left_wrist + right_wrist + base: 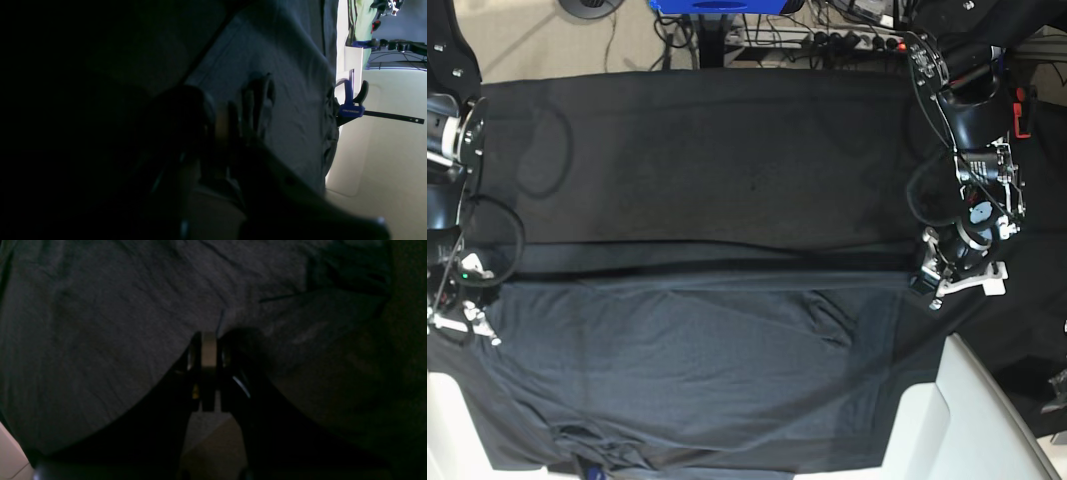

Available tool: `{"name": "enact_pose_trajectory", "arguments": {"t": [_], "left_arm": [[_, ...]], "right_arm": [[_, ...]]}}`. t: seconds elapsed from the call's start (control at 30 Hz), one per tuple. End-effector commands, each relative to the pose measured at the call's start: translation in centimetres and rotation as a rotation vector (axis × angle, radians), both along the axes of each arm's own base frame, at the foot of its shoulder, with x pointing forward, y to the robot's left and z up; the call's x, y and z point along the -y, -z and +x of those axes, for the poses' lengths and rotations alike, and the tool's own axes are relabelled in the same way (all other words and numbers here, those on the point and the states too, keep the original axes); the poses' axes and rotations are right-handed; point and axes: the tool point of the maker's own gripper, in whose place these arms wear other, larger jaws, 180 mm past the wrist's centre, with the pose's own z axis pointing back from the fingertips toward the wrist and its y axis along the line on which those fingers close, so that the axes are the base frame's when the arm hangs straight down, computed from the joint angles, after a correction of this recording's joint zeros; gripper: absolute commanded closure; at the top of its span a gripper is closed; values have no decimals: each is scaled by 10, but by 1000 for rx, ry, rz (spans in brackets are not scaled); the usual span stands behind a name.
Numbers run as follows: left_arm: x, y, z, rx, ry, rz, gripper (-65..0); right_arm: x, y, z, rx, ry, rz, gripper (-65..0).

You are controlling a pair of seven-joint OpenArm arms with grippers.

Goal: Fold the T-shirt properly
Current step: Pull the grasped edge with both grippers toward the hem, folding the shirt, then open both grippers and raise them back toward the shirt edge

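A large charcoal heathered knit T-shirt [697,370] lies spread over a smooth black tablecloth [707,150]. Left gripper [924,283] and right gripper [209,340], both closed, apparently pinch its opposite edges.

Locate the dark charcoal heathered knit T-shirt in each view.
Left wrist: dark charcoal heathered knit T-shirt fills centre-right, ending at the table edge.
Right wrist: fills the frame's upper part, behind the shut right gripper.
Base: spread across the lower half.
Shared landmark: the shirt's straight folded edge.

Black tablecloth [707,150] with blue clamp [350,108] at its edge
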Motion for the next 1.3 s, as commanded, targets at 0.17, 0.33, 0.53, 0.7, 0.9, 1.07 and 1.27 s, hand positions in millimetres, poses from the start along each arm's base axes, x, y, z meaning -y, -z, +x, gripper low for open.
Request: {"name": "enact_pose_trajectory", "arguments": {"t": [0.17,0.33,0.53,0.7,0.9,1.07,1.27], "left_arm": [[-3,-23,22,86,-5,48,0],[-4,-34,32,114,-13,45,-268],[-46,-64,44,197,-150,16,-405],[-67,-93,52,252,-152,65,-433],[-69,-92,1,198,-19,247,-425],[-62,-48,-60,46,88,324,-153],[-66,-13,-112,-76,105,327,0]], "right_arm": [[12,-23,19,62,8,-34,-176],[23,-27,24,102,36,-82,-273],[24,-52,44,330,-71,-205,-272],[7,-95,51,595,-163,-327,-270],[-7,-95,4,573,-264,-362,-270],[-12,-64,-24,486,-220,-264,-140],[-9,-26,-23,353,-167,-122,-3]]}}
